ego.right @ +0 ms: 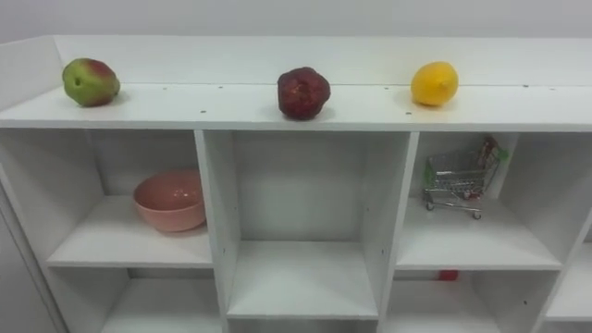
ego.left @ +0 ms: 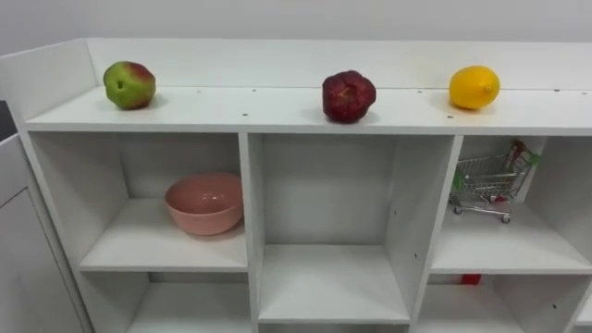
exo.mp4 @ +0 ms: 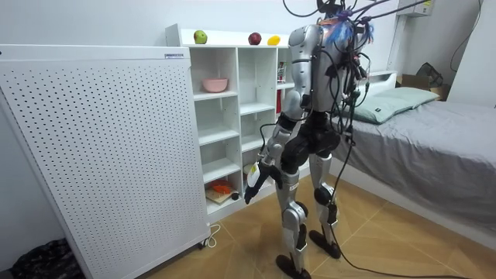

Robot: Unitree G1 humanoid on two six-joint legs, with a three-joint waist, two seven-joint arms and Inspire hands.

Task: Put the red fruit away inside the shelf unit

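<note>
smooth matt white board for the closet (ego.left: 231,111); pink bowl (ego.left: 204,203) smooth with a soft sheen; small cart (ego.left: 488,185) of shiny metal wire; lemon (ego.left: 474,88) slightly glossy

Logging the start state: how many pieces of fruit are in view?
3, all on top of the closet: a green-red apple at the left, a dark red fruit in the middle, a lemon at the right. Lower compartments may hide more.

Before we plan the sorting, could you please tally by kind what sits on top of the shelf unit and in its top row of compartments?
Apple: 1
Pomegranate: 1
Lemon: 1
Pink bowl: 1
Toy shopping cart: 1
Total: 5
</note>
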